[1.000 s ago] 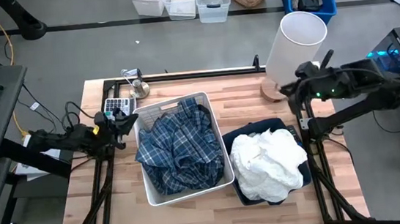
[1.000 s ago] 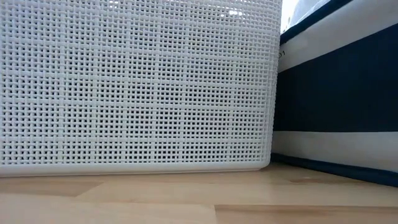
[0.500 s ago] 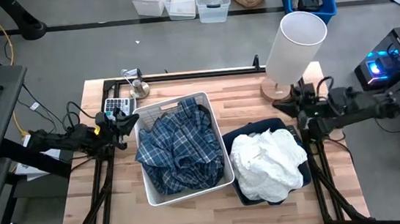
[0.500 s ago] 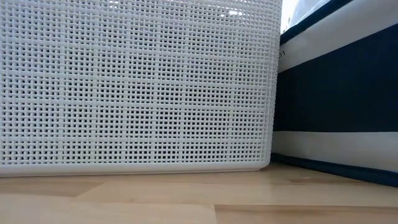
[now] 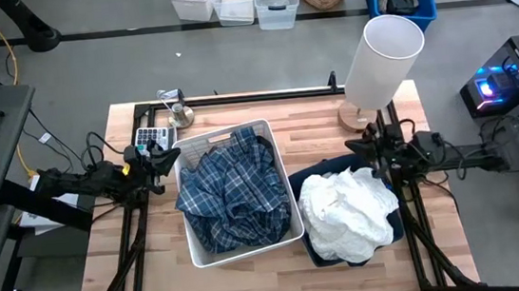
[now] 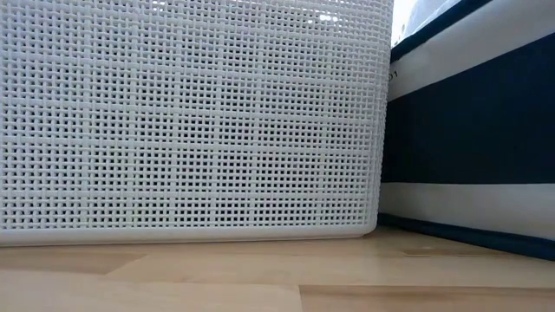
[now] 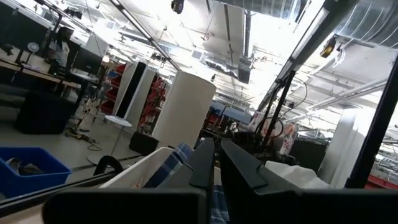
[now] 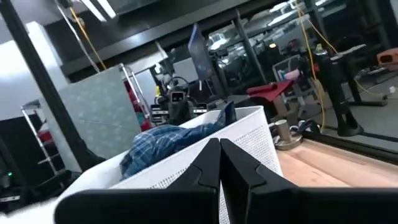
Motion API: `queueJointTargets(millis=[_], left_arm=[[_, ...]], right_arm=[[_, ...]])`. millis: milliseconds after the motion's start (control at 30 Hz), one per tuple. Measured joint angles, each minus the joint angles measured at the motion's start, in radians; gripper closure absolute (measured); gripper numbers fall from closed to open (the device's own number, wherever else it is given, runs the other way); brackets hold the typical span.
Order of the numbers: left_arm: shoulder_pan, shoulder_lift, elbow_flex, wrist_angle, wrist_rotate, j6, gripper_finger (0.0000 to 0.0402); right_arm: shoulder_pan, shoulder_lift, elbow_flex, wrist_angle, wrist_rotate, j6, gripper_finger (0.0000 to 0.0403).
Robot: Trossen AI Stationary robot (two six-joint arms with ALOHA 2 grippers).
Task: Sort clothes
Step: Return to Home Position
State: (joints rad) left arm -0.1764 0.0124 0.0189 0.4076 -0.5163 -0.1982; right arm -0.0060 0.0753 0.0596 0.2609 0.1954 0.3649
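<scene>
A blue-and-white plaid shirt [image 5: 231, 191] lies heaped in the white plastic bin [image 5: 194, 257] at the table's middle. White garments [image 5: 347, 213] are piled in the navy blue bin [image 5: 388, 167] to its right. No dark green or dark grey garment shows. My left gripper [image 5: 163, 158] is shut and empty just left of the white bin's far corner. My right gripper [image 5: 370, 149] is shut and empty by the navy bin's far right corner. The plaid shirt also shows in the right wrist view [image 8: 168, 140]. The low view shows only the white bin's wall [image 6: 191, 113] and the navy bin's wall [image 6: 468, 139].
A lamp with a white shade [image 5: 383, 57] stands at the table's far right, close behind my right gripper. A calculator [image 5: 151, 137] and a small metal object [image 5: 175, 106] lie at the far left. Boxes, a basket and a blue crate stand on the floor beyond.
My right gripper has gone down and toward the table's near edge, away from the lamp, then a little toward the left, and now lies beside the navy bin's far right corner. The clothes and my left arm have kept still.
</scene>
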Motion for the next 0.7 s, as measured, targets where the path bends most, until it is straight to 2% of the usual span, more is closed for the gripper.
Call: queueJointTargets(millis=[67,200,367,700], left_arm=[[0.0,0.0,0.0,0.0,0.0,0.0,0.0385],[0.0,0.0,0.0,0.0,0.0,0.0,0.0385],[0.0,0.0,0.0,0.0,0.0,0.0,0.0385],[0.0,0.0,0.0,-0.001,0.0,0.0,0.0385]], right_arm=[[-0.022,-0.012,-0.049,0.058,-0.045,0.001,0.0403],[-0.046,-0.011,-0.048,-0.016,-0.119,-0.033,0.0403],[-0.047,-0.01,-0.05,-0.224,-0.109,-0.025,0.0402],[-0.047,0.008,-0.048,-0.241,-0.118,0.056,0.0402]])
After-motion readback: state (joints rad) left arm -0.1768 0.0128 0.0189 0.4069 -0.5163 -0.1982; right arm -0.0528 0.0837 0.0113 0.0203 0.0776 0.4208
